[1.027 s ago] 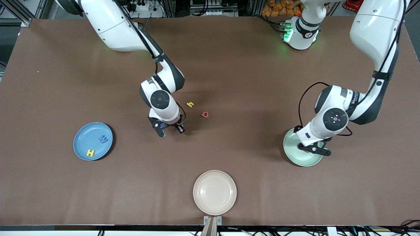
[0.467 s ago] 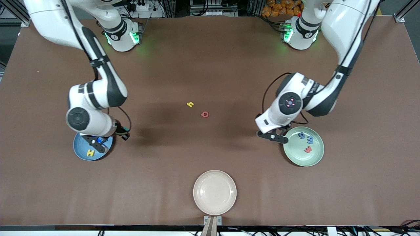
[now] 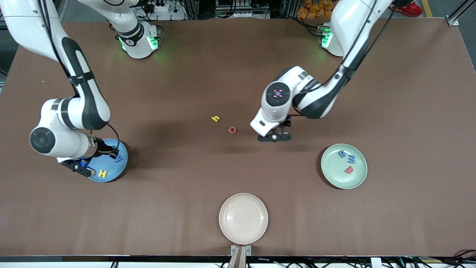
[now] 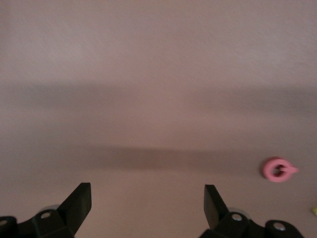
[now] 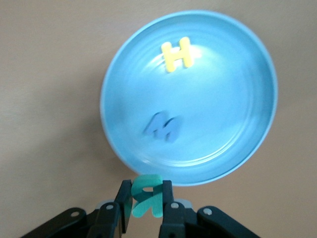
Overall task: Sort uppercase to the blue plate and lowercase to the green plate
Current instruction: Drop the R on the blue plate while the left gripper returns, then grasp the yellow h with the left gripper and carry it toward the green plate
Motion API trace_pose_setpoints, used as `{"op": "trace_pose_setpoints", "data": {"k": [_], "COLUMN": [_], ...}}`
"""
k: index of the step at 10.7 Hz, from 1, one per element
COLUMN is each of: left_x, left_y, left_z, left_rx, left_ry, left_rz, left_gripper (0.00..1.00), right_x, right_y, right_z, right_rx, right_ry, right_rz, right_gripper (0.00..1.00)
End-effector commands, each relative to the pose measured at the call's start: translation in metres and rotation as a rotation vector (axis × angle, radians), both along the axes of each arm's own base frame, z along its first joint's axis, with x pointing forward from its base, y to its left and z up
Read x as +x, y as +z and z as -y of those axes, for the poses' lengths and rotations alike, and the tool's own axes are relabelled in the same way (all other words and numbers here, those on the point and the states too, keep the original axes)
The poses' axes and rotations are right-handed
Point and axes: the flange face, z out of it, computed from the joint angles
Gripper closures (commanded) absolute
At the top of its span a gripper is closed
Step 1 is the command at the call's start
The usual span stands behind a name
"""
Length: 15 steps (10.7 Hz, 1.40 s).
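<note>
Care now means carrying the teal R [image 5: 147, 196], pinched in the right pincer [image 5: 146, 208] just off the blue plate's [image 5: 257, 64] rim, inward over the plate before letting go, while the left pincer [image 4: 147, 206] hovers spread beside the red Q [image 3: 232, 130].

Letters H [image 3: 102, 173] and W [image 5: 165, 127] lie in the plate [image 3: 119, 167] at the right arm's end; three letters [image 3: 348, 160] lie in the plate [image 3: 329, 175] at the left arm's end; h [image 3: 215, 118] and Q [image 3: 232, 130] lie between, with a third plate [image 3: 243, 218] nearest the camera.
</note>
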Motion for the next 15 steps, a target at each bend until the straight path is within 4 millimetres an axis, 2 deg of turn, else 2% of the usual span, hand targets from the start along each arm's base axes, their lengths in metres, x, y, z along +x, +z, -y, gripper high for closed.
{"op": "trace_pose_setpoints", "data": {"k": [1,2,3,4,5,8,13,15], "left_x": [-0.002,-0.005,-0.011,-0.017,-0.027,-0.056,-0.065,-0.078], "left_y": [-0.013,-0.017,-0.024,-0.031,-0.041,-0.067,-0.078,-0.095], "left_z": [0.055,0.078,0.096,0.107,0.12,0.159,0.18,0.187], "left_rx": [-0.021,-0.035,-0.051,-0.065,-0.075,-0.083,-0.1,-0.078], "left_ry": [0.248,0.354,0.449,0.54,0.615,0.726,0.752,0.729], "left_rz": [-0.002,0.002,0.009,0.029,0.041,0.077,0.049,0.06], "left_gripper": [0.0,0.0,0.0,0.0,0.0,0.0,0.0,0.0], "right_x": [-0.001,0.002,0.003,0.004,0.003,0.003,0.002,0.001], "right_y": [0.002,0.002,-0.003,-0.003,-0.004,-0.004,-0.005,-0.006], "right_z": [0.026,0.046,0.059,0.061,0.062,0.06,0.056,0.056], "right_rx": [-0.002,-0.008,-0.01,-0.01,-0.011,-0.01,-0.001,0.001], "right_ry": [0.089,0.143,0.186,0.196,0.191,0.179,0.175,0.172], "right_rz": [0.015,0.047,0.061,0.068,0.07,0.071,0.061,0.053], "right_gripper": [0.96,0.91,0.81,0.46,0.01,0.0,0.0,0.0]}}
